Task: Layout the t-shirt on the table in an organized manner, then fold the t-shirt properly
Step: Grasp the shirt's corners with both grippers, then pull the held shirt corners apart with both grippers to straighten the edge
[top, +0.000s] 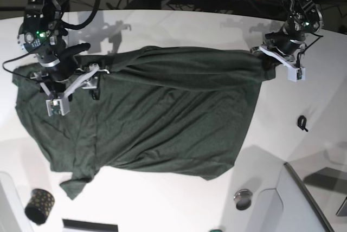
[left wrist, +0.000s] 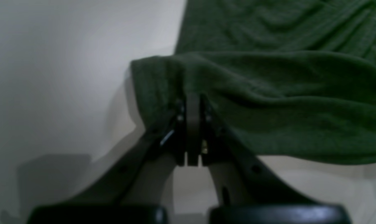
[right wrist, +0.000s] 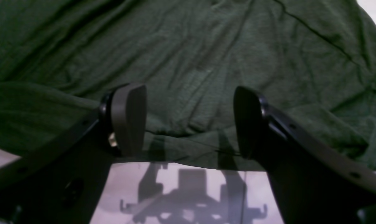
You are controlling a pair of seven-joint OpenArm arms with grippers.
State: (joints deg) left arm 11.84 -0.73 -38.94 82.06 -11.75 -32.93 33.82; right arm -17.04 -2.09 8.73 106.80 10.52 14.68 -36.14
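The dark green t-shirt (top: 168, 113) lies spread across the white table (top: 179, 31), wrinkled, with one sleeve toward the near left. My left gripper (top: 264, 57) is at the shirt's far right corner. In the left wrist view its fingers (left wrist: 192, 99) are pressed together on a raised fold of the t-shirt (left wrist: 268, 109). My right gripper (top: 93, 79) hovers over the shirt's far left part. The right wrist view shows it open (right wrist: 188, 121), pads wide apart just above the t-shirt (right wrist: 188, 62) near its hem, holding nothing.
A small black clip (top: 302, 122) lies on the table right of the shirt. A round metal piece (top: 243, 197) and a grey tray edge (top: 303, 194) sit at the near right. A dark patterned cup (top: 39, 206) stands at the near left. Cables run along the far edge.
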